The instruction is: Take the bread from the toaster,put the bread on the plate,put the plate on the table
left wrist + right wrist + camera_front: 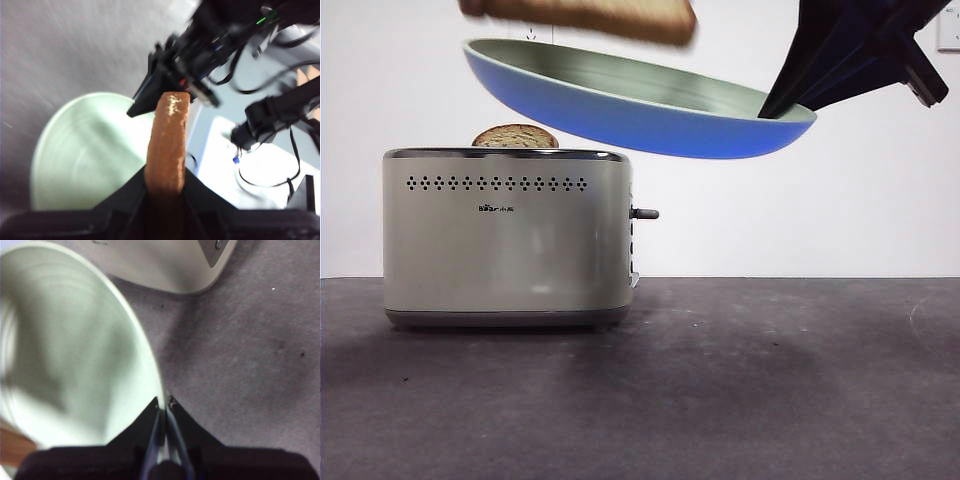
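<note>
Looks like a lab test bench to me, not a home kitchen — I see a bare dark grey-brown matte table (770,380) against a plain white wall (800,210). My left wrist camera picks up loose black cables (272,170) over a white surface and a lit green indicator light (260,20) on dark robot hardware (210,45) — rig clutter.

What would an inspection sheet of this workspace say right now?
Surface: dark table, faint scuffs.
Job's things: bread above the plate, both in the air; toaster stands on the table.
Clutter: second slice pokes from the toaster.
Grippers: left gripper clamps the bread; right gripper pinches the plate's rim.
Cables: black cables on the other arm, seen from the left wrist.
Surroundings: plain white wall.
</note>
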`<state>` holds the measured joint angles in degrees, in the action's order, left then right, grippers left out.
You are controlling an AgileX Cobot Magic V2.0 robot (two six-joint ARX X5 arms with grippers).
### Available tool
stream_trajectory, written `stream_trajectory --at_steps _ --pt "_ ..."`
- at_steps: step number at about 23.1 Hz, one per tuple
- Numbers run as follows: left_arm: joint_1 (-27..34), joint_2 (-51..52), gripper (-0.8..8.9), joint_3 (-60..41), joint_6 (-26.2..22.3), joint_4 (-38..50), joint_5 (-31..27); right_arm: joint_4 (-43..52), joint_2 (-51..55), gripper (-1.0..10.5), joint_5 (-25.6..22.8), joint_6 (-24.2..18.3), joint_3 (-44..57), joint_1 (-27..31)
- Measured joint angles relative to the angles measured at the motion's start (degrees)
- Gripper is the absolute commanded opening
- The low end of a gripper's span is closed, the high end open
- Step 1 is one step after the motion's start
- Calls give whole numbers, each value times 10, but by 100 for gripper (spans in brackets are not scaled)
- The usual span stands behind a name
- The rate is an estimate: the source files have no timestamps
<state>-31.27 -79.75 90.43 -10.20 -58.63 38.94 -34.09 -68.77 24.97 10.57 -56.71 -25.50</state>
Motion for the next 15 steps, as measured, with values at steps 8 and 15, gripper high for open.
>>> stream_trajectory --at_steps 8,15 --pt "-19 -129 8 0 12 16 -58 -7 0 -18 -5 1 0 0" --pt "-29 -136 510 2 28 26 -99 -9 -1 -18 -8 2 0 0"
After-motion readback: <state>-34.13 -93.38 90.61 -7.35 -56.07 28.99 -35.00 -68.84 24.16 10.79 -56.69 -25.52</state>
